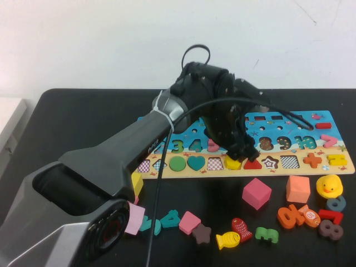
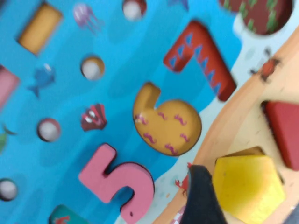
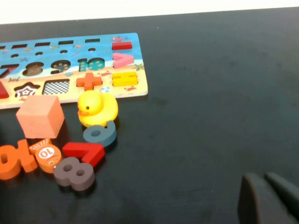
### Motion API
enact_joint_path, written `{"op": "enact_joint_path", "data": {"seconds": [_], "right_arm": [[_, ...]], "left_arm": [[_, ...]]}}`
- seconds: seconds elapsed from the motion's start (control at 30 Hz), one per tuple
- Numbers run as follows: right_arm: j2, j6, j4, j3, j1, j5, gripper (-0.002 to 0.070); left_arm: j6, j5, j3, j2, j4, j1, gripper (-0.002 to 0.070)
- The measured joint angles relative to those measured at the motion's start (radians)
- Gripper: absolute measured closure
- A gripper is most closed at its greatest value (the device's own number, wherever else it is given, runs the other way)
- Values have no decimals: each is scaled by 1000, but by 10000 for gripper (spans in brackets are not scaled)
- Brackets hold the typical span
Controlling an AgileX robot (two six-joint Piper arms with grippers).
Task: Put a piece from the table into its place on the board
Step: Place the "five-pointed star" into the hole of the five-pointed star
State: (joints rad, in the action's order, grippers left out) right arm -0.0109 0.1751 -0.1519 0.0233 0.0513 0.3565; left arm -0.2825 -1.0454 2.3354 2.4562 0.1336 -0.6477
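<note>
The left gripper [image 1: 243,151] is hanging over the sandy strip of the board [image 1: 334,119], right above the yellow piece [image 1: 233,163], which is sitting in the slot row between a checkered empty slot at its 9 o'clock and the red triangle [image 1: 252,163] at its 3 o'clock. I cannot tell how far the fingers are parted, or whether they are gripping the piece or only touching it; the wrist view is showing one dark fingertip [image 2: 202,196] against the piece's edge.

The risk I am seeing: the piece may not be fully down. In the left wrist view it [image 2: 247,186] is looking slightly turned against the slot outline, so lifting away could be dragging it out, or pressing could be jamming a corner on the rim.

That close view is giving the slot fit, which the high view is hiding behind the arm. The high view is giving the loose blocks on the table [image 1: 83,117] from 4 to 7 o'clock of the board. The right gripper [image 3: 268,200] is parked high over bare table, well apart from the board, fingers looking closed and empty.
</note>
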Motion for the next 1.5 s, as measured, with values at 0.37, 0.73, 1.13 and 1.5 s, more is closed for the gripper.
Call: {"op": "enact_joint_path", "data": {"seconds": [0.37,0.73,1.13,1.5], "right_arm": [[0,0,0,0,0,0,657],[0,0,0,0,0,0,657],[0,0,0,0,0,0,658],[0,0,0,0,0,0,657]], "left_arm": [[60,-117,84,4,-54,0,643],[131,-119,84,54,-121,0,675],[131,-119,84,65,-91,0,675],[131,-152,84,-45,-182,0,675]]}}
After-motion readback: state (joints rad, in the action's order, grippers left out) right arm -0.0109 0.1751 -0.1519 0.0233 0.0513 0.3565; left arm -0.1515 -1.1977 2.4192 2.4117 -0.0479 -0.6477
